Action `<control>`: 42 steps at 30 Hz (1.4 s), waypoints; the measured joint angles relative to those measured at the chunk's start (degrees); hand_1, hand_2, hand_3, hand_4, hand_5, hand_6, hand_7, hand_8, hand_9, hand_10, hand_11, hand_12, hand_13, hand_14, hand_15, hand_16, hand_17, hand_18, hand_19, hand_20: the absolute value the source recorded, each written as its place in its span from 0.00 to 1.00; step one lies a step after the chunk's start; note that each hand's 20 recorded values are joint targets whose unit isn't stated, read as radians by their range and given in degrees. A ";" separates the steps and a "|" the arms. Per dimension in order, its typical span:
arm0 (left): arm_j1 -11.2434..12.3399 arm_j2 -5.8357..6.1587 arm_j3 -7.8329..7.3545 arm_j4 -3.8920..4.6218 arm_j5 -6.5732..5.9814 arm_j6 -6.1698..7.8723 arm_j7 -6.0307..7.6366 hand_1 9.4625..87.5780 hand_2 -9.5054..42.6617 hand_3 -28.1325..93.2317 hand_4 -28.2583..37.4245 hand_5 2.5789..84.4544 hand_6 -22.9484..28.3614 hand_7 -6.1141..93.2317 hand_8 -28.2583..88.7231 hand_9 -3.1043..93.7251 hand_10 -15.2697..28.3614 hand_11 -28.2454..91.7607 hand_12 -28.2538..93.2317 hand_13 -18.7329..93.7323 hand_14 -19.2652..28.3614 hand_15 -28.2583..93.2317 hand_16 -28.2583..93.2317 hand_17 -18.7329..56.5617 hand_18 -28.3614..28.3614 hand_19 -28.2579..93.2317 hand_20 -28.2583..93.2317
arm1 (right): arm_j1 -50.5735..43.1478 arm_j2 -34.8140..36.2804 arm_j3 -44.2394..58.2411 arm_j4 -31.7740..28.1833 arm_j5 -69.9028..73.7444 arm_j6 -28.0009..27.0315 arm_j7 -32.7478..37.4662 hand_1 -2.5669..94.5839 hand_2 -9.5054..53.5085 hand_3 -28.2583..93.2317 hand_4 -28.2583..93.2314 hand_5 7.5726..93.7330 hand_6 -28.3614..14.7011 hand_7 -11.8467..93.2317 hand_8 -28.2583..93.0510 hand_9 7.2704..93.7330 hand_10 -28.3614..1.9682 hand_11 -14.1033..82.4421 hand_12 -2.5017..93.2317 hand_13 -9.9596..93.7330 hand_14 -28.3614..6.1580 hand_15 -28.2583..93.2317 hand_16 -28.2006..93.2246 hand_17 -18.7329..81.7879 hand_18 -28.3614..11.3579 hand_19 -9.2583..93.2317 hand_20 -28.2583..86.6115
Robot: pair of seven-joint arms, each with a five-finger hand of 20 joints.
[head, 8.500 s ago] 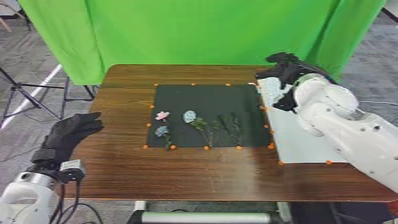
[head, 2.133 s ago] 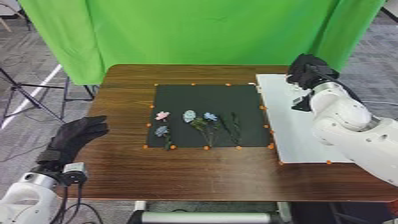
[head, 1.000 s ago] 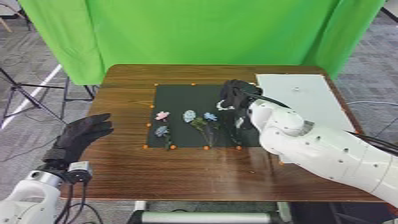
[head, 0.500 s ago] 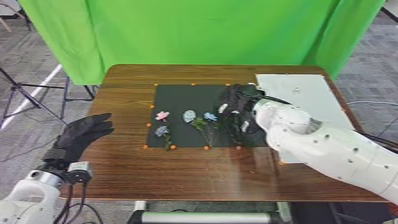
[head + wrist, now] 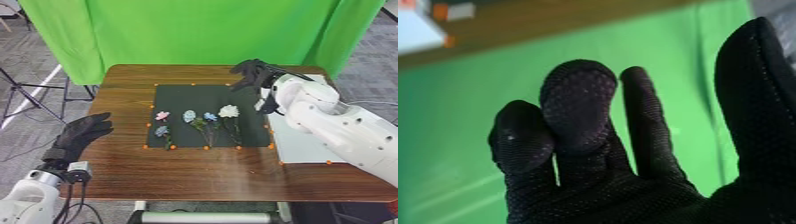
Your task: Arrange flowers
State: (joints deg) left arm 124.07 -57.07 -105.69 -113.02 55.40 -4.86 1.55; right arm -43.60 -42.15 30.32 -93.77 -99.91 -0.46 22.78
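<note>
The right hand (image 5: 256, 74) has drawn back far and right, baring the white flower (image 5: 229, 111) on the dark mat (image 5: 191, 94). At left, the left hand (image 5: 78, 134) lies wide. Then the pink flower (image 5: 162, 115), likely feather-light, and the white flower: soft petals, springy stem, best pinched just below the bloom. The right hand is loosely spread, empty.

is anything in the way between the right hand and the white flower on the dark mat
Nothing visible stands between the right hand and the white flower; just the dark mat's surface lies between them. The blue flower is to the white bloom's left, off that line.
</note>
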 measured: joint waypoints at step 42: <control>0.28 -0.37 -0.47 -0.24 0.08 -0.49 -1.25 0.25 0.28 0.72 0.10 0.48 0.51 0.23 0.18 0.48 0.71 0.39 0.32 0.48 0.82 0.38 0.20 0.32 0.73 0.31 0.33 | 0.52 -4.57 -2.15 26.33 -10.68 1.07 16.51 0.68 0.04 0.67 0.11 0.78 0.66 0.27 0.29 0.90 0.54 0.23 0.36 0.93 0.74 0.76 0.48 0.76 0.28 1.00 0.71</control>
State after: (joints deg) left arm 124.35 -57.44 -106.16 -113.26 55.48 -5.34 0.30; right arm -43.08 -46.72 28.17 -67.44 -110.59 0.61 39.29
